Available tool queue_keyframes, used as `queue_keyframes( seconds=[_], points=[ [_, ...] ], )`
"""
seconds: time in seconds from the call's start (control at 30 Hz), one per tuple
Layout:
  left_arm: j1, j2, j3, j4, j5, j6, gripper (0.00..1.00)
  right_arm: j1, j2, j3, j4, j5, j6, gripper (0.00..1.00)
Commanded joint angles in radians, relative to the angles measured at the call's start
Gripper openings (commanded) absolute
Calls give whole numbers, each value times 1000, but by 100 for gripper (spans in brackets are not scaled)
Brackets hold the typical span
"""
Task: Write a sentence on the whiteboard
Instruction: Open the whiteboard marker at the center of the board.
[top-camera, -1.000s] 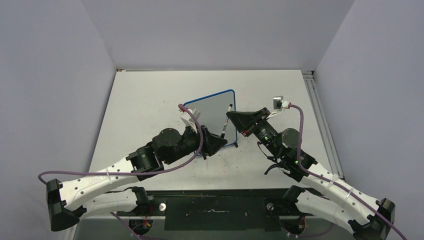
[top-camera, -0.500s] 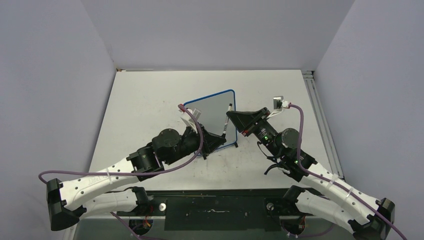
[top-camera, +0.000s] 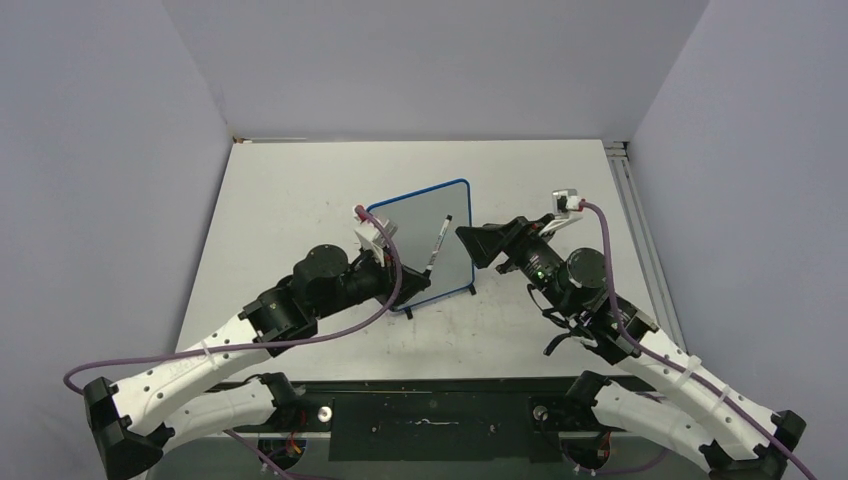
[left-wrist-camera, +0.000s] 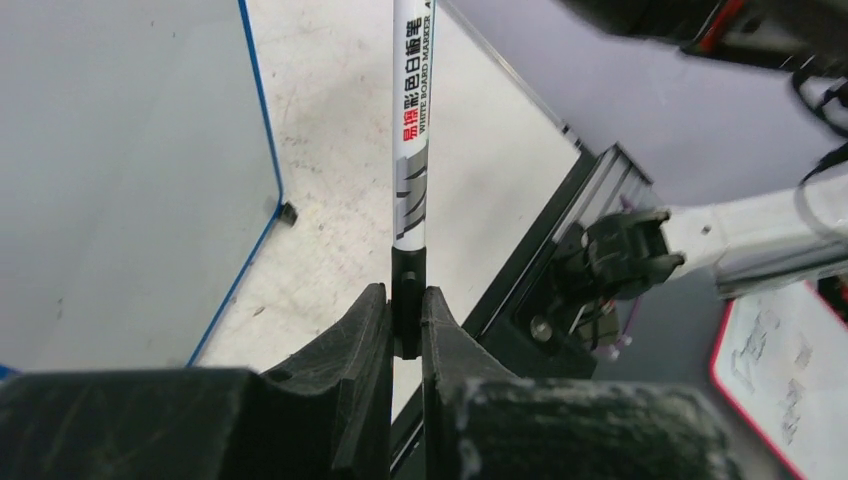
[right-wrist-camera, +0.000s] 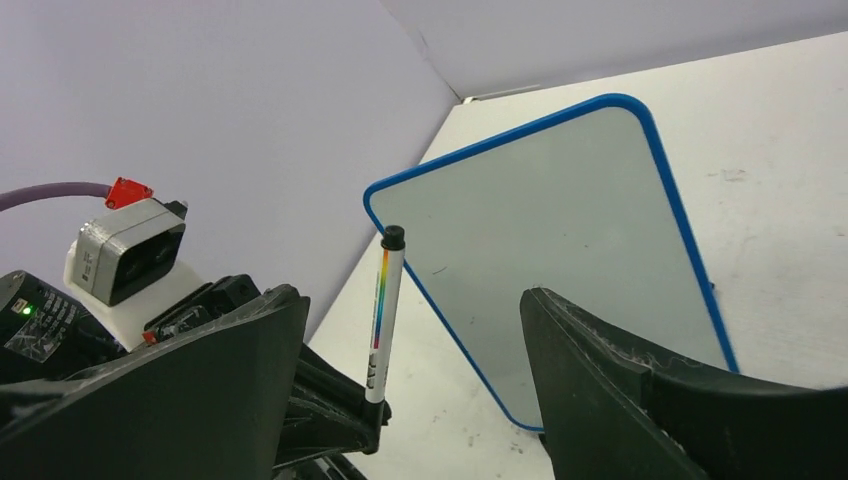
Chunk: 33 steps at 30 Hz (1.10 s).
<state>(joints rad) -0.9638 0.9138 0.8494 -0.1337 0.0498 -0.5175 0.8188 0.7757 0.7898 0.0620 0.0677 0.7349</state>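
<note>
The whiteboard (top-camera: 412, 240), white with a thin blue frame, stands tilted at mid-table; its face (right-wrist-camera: 560, 250) shows no sentence in any view. My left gripper (top-camera: 423, 277) is shut on the black lower end of a white marker (top-camera: 437, 243), which points up and away in front of the board's right half. The left wrist view shows the jaws (left-wrist-camera: 407, 312) pinching the marker (left-wrist-camera: 411, 130), with the board (left-wrist-camera: 120, 170) to the left. My right gripper (top-camera: 474, 245) is open just right of the marker, its fingers (right-wrist-camera: 235, 370) wide apart and not touching it.
A metal rail (top-camera: 632, 210) runs along the table's right edge. Grey walls close in the left, back and right sides. The black base bar (top-camera: 430, 410) lies at the near edge. A red-framed board (left-wrist-camera: 790, 380) shows beyond the table in the left wrist view.
The right gripper let go of the marker, opened wide and drew back a little to the right. The left gripper closed on the marker's lower end and now carries it, tilted to the right, in front of the board.
</note>
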Motion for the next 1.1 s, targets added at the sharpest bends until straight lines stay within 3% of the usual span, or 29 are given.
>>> queue_keyframes(
  seconds=[0.0,0.23,0.33,0.43,0.7,1.07],
  points=[
    [36,-19,47,-160,191,173,0,1,-20,115,-254,30,-89,82],
    [27,-66,28,-233,316,286,0,-14,94,302,-583,-179,-201,89],
    [25,-76,9,-229,359,296,0,-30,114,300,-604,-301,-209,89],
    [12,-69,10,-254,368,316,0,-72,146,289,-580,-518,-213,88],
    [-13,-60,16,-318,382,358,0,-123,241,236,-487,-919,-167,71],
    [-20,-41,21,-379,371,392,0,-112,284,215,-518,-959,-183,43]
  ],
)
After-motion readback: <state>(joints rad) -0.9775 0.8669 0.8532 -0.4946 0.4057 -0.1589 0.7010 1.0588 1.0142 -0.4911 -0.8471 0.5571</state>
